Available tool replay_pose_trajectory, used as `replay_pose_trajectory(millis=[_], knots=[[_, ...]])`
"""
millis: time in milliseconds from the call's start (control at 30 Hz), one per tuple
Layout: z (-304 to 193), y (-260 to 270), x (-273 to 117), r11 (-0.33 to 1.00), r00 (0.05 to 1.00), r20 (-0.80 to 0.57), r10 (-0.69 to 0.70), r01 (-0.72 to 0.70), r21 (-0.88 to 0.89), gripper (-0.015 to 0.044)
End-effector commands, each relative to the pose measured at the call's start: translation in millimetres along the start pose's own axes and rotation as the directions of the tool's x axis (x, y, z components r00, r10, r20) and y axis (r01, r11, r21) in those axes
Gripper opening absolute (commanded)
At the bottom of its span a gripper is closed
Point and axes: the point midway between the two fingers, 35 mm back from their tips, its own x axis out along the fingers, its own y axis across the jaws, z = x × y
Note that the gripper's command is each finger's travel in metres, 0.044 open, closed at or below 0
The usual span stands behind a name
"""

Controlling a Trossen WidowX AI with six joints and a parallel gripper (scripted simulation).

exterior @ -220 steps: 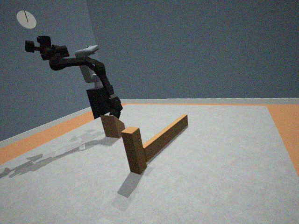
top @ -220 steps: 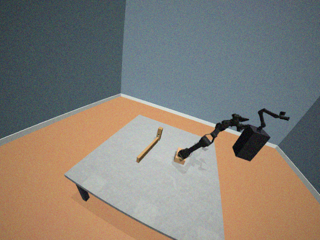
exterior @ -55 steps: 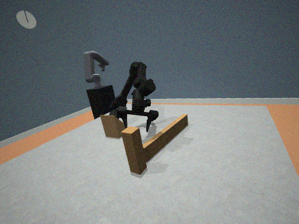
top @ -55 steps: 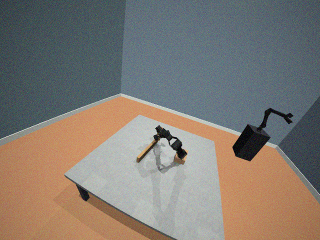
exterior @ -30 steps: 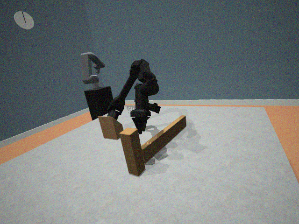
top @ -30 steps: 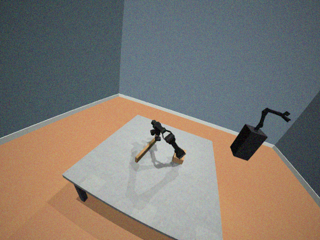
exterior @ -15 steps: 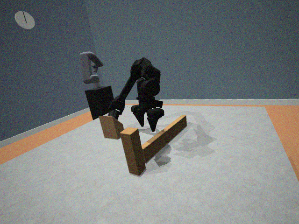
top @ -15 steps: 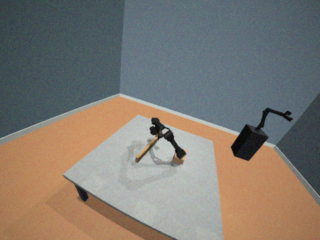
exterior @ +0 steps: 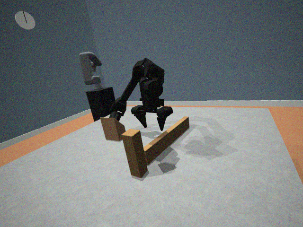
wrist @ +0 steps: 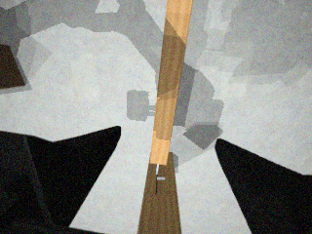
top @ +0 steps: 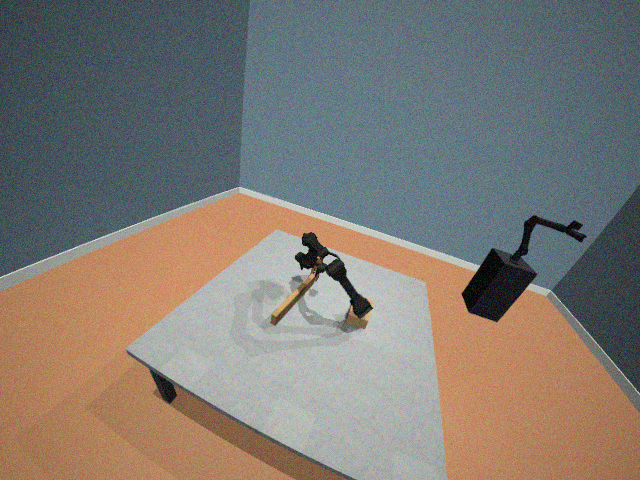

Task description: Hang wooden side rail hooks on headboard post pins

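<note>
No words, brand names, labels or numbers can be read on anything in view. The round white wall clock (exterior: pixel 25 20) (set high on the dark blue-grey wall (exterior: pixel 56 61)) bears a thin black line across its face, but no legible numerals or lettering.

The arm (top: pixel 347 281) (exterior: pixel 130 86) is matte black all over, built of slim straight links between bulky, rounded joint housings. In the upper middle of the top view, a thin curved strand, like a cable, runs alongside it. The black fingers (exterior: pixel 161 121) are broad wedges narrowing to blunt tips, smooth and plain-surfaced.
</note>
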Motion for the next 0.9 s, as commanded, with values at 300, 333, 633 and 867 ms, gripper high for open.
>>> replay_pose_trajectory(millis=[300, 333, 633, 867], knots=[[3, 2, 43, 1.0, 1.0, 0.01, 0.009, -0.009, -0.002, 0.044], [3, 2, 43, 1.0, 1.0, 0.01, 0.009, -0.009, -0.002, 0.044], [3, 1, 55, 1.0, 1.0, 0.009, 0.009, -0.009, -0.002, 0.044], [2, 1, 66, 1.0, 1.0, 0.006, 0.013, -0.013, -0.002, 0.044]])
